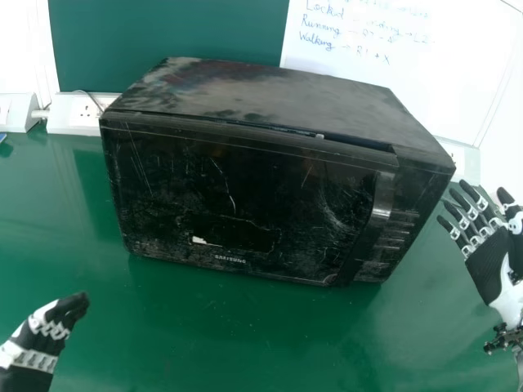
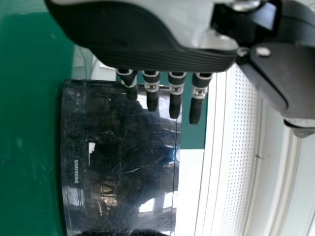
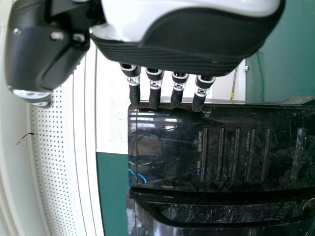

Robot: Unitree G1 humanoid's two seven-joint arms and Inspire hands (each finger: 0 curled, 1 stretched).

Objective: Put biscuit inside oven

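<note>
Right hand (image 1: 489,265), frame's right edge, left hand (image 1: 39,341), lower left, both uncurled; I feared hard handle (image 1: 382,196) tug skidding oven (image 1: 237,196).

Glossy green bench (image 1: 204,343) under the left fingers (image 1: 75,304), running across toward the right fingers (image 1: 458,198). Past left fingers: white socket box (image 1: 73,114), thin cable, dark green wall panel (image 1: 180,24). Whiteboard with blue handwriting (image 1: 368,57), beyond and leftward of right fingers. Second white socket box (image 1: 466,159) just past right fingers. White perforated panel (image 2: 241,123) farther beyond left fingers.
</note>
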